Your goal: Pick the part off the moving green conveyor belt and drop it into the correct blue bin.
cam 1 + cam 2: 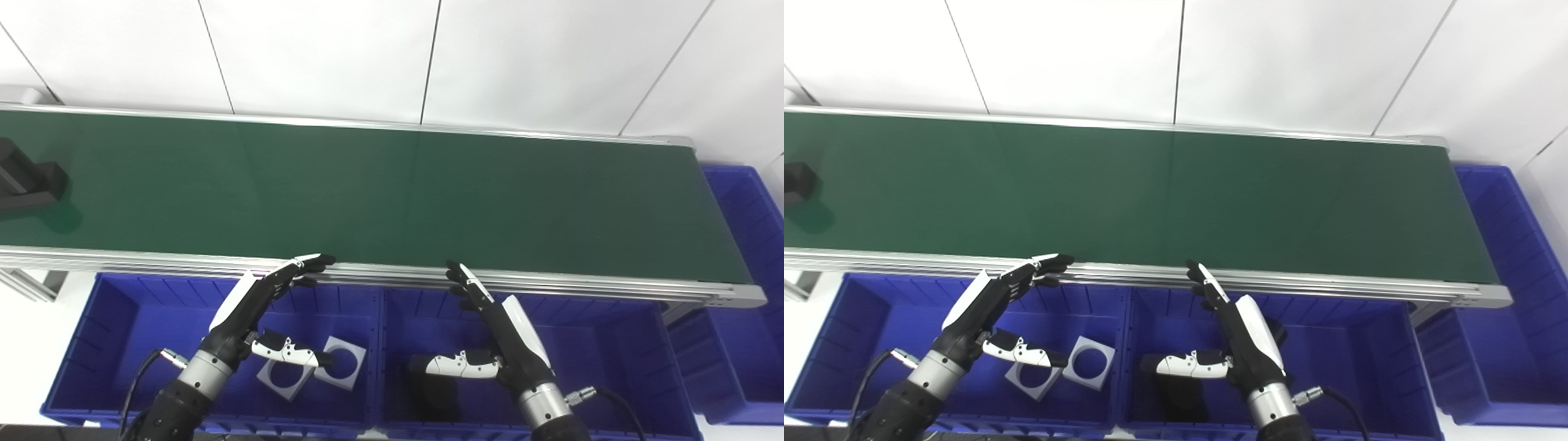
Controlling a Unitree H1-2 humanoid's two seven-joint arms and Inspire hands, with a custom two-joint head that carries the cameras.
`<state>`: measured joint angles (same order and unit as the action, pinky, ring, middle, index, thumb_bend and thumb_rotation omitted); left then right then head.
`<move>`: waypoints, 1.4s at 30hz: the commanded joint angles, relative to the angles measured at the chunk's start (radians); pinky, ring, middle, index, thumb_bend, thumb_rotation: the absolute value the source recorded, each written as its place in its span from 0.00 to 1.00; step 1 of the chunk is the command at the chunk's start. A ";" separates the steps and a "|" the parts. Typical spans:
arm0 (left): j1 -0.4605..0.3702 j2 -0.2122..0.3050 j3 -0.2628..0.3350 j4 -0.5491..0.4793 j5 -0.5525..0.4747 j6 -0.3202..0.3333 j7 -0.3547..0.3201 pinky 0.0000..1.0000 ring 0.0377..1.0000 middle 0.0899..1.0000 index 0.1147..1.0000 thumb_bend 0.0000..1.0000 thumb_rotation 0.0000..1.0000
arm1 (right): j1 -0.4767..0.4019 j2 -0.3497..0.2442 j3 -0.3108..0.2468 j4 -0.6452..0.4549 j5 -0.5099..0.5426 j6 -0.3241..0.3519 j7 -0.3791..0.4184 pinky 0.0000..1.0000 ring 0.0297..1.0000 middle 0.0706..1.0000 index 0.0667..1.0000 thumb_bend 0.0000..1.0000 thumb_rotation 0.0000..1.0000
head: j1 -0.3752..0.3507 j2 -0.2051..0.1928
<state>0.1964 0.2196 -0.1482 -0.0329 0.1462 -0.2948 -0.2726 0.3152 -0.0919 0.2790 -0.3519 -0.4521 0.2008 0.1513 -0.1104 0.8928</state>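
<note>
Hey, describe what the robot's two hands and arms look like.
Both the left hand and right hand have black fingers, a white shell on the back and a white-and-black thumb. Each joins a silver wrist ring, then a black forearm, with a black cable plugged in beside the wrist.

no readable text, labels or numbers

black part cut by left edge

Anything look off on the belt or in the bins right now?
Nothing stands out. A black part sits on the belt at far left, two grey plates lie in the left bin, and both hands are open over the bins.
</note>
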 commanded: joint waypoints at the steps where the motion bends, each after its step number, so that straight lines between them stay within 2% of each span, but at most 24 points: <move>1: -0.016 0.010 -0.003 -0.026 -0.011 -0.019 0.004 0.78 0.84 0.85 0.79 0.93 0.04 | -0.010 0.007 0.002 -0.037 0.001 0.003 -0.005 0.84 0.88 0.92 0.95 0.87 0.33 | 0.001 -0.002; 17: -0.010 0.008 -0.003 -0.026 -0.020 -0.018 0.005 0.77 0.85 0.85 0.79 0.94 0.03 | -0.004 0.007 0.001 -0.047 0.002 0.016 0.000 0.84 0.88 0.92 0.96 0.87 0.31 | 0.010 -0.009; 25: -0.009 0.007 -0.006 -0.021 0.008 -0.022 0.014 0.78 0.84 0.85 0.79 0.94 0.06 | -0.001 0.003 0.001 -0.034 0.001 -0.001 -0.007 0.83 0.88 0.92 0.95 0.86 0.30 | 0.029 -0.023; 33: -0.012 0.009 -0.007 -0.008 -0.009 -0.038 0.009 0.77 0.84 0.86 0.79 0.93 0.04 | -0.007 0.002 0.003 -0.018 0.005 -0.015 -0.011 0.83 0.88 0.92 0.95 0.86 0.30 | 0.029 -0.034; 39: -0.002 0.021 -0.006 -0.018 -0.005 -0.024 0.002 0.78 0.85 0.87 0.80 0.92 0.03 | -0.006 0.004 0.008 -0.008 0.002 -0.020 -0.015 0.83 0.88 0.92 0.95 0.86 0.31 | 0.030 -0.043; 42: 0.016 0.045 -0.006 -0.059 -0.009 0.013 -0.015 0.80 0.87 0.89 0.81 0.93 0.05 | -0.002 0.008 0.012 -0.007 0.000 -0.025 -0.022 0.82 0.87 0.91 0.95 0.86 0.31 | 0.031 -0.049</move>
<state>0.2062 0.2444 -0.1538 -0.0422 0.1490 -0.2869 -0.2818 0.3179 -0.0933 0.2874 -0.3454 -0.4517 0.2020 0.1479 -0.0798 0.8422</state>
